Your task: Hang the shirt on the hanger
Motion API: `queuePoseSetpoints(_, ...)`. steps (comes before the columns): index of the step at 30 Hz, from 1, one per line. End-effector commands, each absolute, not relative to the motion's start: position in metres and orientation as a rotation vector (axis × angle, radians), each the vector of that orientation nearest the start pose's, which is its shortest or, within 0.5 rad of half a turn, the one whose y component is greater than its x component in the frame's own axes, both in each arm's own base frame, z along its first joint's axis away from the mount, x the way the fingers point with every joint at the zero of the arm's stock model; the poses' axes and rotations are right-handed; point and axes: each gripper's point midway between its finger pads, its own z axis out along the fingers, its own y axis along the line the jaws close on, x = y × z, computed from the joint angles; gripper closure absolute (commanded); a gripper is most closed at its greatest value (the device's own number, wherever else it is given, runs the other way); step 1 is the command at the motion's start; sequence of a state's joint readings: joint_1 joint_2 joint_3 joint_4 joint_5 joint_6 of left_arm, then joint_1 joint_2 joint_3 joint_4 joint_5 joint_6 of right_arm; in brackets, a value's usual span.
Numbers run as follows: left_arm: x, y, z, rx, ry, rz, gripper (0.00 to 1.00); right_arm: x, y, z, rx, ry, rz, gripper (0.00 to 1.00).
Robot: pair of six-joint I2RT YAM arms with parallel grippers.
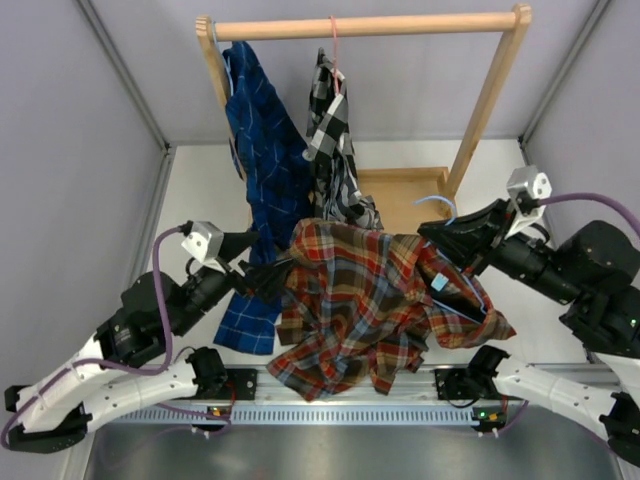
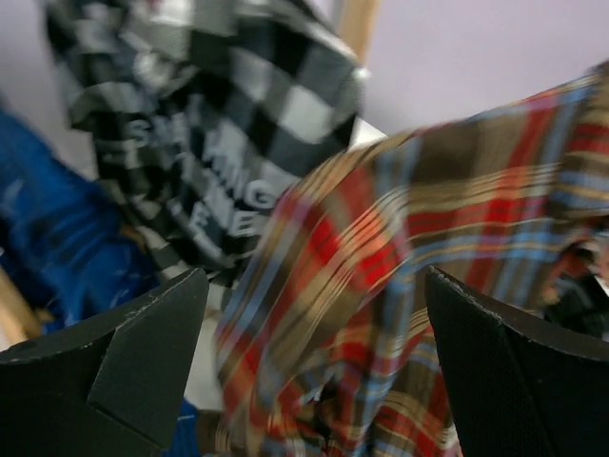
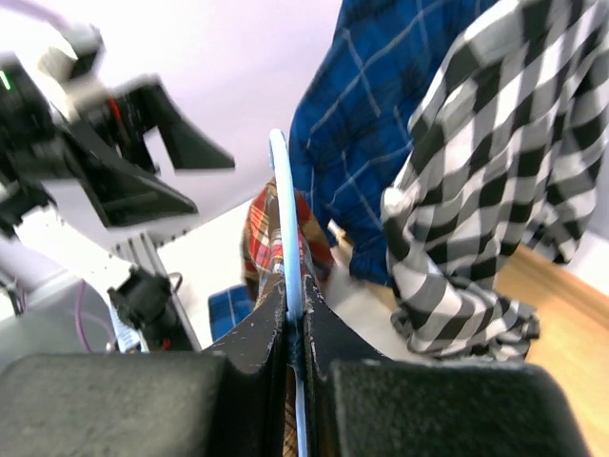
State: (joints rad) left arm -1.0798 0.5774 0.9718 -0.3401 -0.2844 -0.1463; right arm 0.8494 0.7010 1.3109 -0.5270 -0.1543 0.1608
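- The right tool (image 3: 293, 290) is clamped tight on the hanger (image 3: 279, 190), its two fingers pressed together on the thin light blue wire, which runs straight away from the tool. The left tool (image 2: 314, 281) stands wide open and holds nothing, with plaid cloth filling the gap beyond its fingers.
- The shirt (image 1: 360, 300) hangs bunched in the middle of the top view, between the two tools. The right tool is at its 2 o'clock edge and the left at its 9 o'clock edge.
- I judge the shirt soft, light and limp. It will sag and fold wherever it is not held, and a pinch on one layer may drag the others along.
- The firmer places to hold look like the collar and shoulder seams. The small light blue neck label (image 1: 440, 283), at the shirt's 3 o'clock side, marks the collar.
- The hanger looks stiff but thin, so it may twist in the grip under the cloth's pull. Its hook (image 1: 437, 200) shows at 12 o'clock of the right tool, and how far the wire sits inside the shirt cannot be told.
- Just beyond, at the shirt's 12 o'clock, hang the black-and-white checked shirt (image 1: 330, 130) and the dark blue plaid shirt (image 1: 262, 140) on the wooden rack (image 1: 370, 25). Both are close enough to snag.
- The white bench (image 1: 200, 170) lies beneath.
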Motion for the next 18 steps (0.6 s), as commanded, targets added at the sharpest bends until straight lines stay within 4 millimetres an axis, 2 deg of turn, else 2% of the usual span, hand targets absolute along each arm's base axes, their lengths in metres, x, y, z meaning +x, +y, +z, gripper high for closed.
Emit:
queuePoseSetpoints(1,0.178,-0.180,0.350,0.274,1.541,-0.682,0.02,0.124,0.186,0.501,-0.573,1.313,0.941,1.00)
queuePoseSetpoints(2,0.180,-0.182,0.336,0.265,1.567,-0.671,0.02,0.123,0.187,0.503,-0.581,1.311,0.949,1.00)
queuePoseSetpoints(5,0.184,-0.192,0.324,0.275,1.572,-0.672,0.02,0.118,0.189,0.511,-0.604,1.307,0.970,1.00)
queuePoseSetpoints(9,0.192,-0.210,0.324,0.291,1.558,-0.681,0.03,0.109,0.188,0.520,-0.610,1.285,1.009,1.00)
queuePoseSetpoints(13,0.209,-0.214,0.332,0.242,1.533,-0.612,0.05,0.100,0.192,0.523,-0.651,1.280,1.049,1.00)
queuePoseSetpoints(14,0.214,-0.217,0.337,0.219,1.516,-0.606,0.10,0.099,0.193,0.522,-0.660,1.284,1.055,1.00)
queuePoseSetpoints(15,0.217,-0.217,0.340,0.212,1.510,-0.592,0.20,0.099,0.192,0.523,-0.660,1.284,1.050,1.00)
queuePoseSetpoints(16,0.220,-0.216,0.341,0.195,1.510,-0.572,0.39,0.099,0.191,0.523,-0.661,1.286,1.046,1.00)
queuePoseSetpoints(17,0.226,-0.214,0.340,0.158,1.520,-0.542,0.94,0.100,0.188,0.523,-0.652,1.292,1.028,1.00)
queuePoseSetpoints(18,0.227,-0.215,0.337,0.163,1.527,-0.537,1.00,0.103,0.187,0.521,-0.643,1.300,1.015,1.00)
